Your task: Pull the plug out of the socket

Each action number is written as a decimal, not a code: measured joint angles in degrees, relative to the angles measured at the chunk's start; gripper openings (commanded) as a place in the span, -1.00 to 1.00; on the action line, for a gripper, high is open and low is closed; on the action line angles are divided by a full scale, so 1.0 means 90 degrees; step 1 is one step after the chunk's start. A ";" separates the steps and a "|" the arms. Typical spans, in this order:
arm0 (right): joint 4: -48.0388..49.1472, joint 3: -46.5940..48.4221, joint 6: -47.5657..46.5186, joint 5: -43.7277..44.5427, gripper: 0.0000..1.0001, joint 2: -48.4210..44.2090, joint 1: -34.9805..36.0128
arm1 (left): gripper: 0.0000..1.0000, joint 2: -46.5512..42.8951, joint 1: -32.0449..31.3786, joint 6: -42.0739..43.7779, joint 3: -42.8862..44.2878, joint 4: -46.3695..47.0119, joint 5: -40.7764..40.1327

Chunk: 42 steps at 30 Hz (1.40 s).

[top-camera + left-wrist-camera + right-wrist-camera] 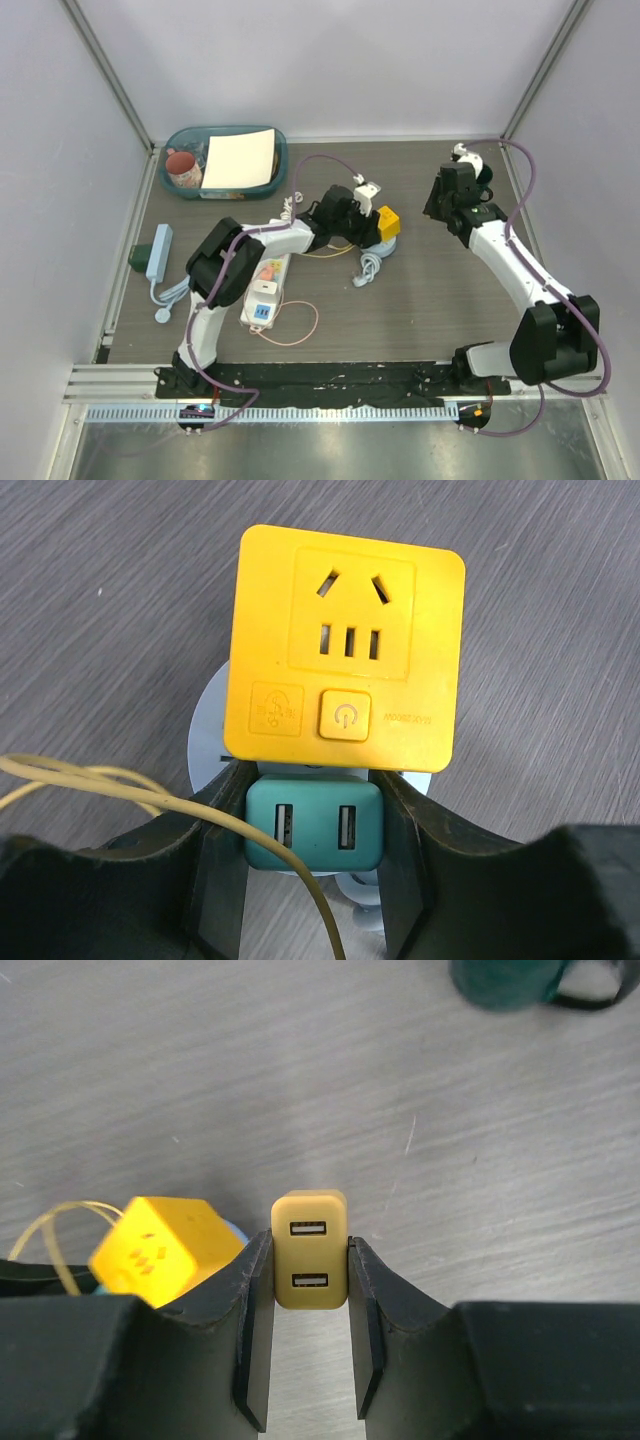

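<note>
The socket [259, 314] is the yellow cube with the round pale-blue base; a long white strip with pastel faces lies near the left arm's base. The plug [263, 291], a small mustard block, is off the socket. My left gripper is at the socket and my right gripper holds the plug. My left gripper [375, 228] [313, 805] is shut on a teal two-port USB block [313, 825] that sits on the round pale-blue base [205, 730] beside the yellow cube [388, 222] [345, 645]. My right gripper [434, 205] [310, 1252] is shut on the mustard plug, right of the yellow cube [165, 1245].
A shorter light-blue strip [158, 250] and a dark green object [138, 258] lie at the left edge. A teal basket [232, 188] with a white sheet and a mug stands at the back left. A coiled white cord [368, 265], a pink cord loop [300, 328] and a thin yellow wire [150, 795] lie about.
</note>
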 measured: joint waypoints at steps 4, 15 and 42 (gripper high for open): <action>-0.0090 -0.0313 0.0143 -0.0051 -0.61 0.0393 -0.0007 | -0.05 -0.0272 0.0036 -0.0002 -0.0294 -0.0131 -0.0114; -0.0034 -0.0590 0.0257 -0.0452 0.21 0.0937 -0.0148 | 0.37 -0.0420 0.0068 -0.0005 -0.0080 -0.1005 -0.0330; 0.1423 0.0017 0.1015 -0.3582 0.40 0.2263 -0.0170 | -0.45 -0.0556 0.0075 0.0109 -0.0143 -0.1450 -0.0486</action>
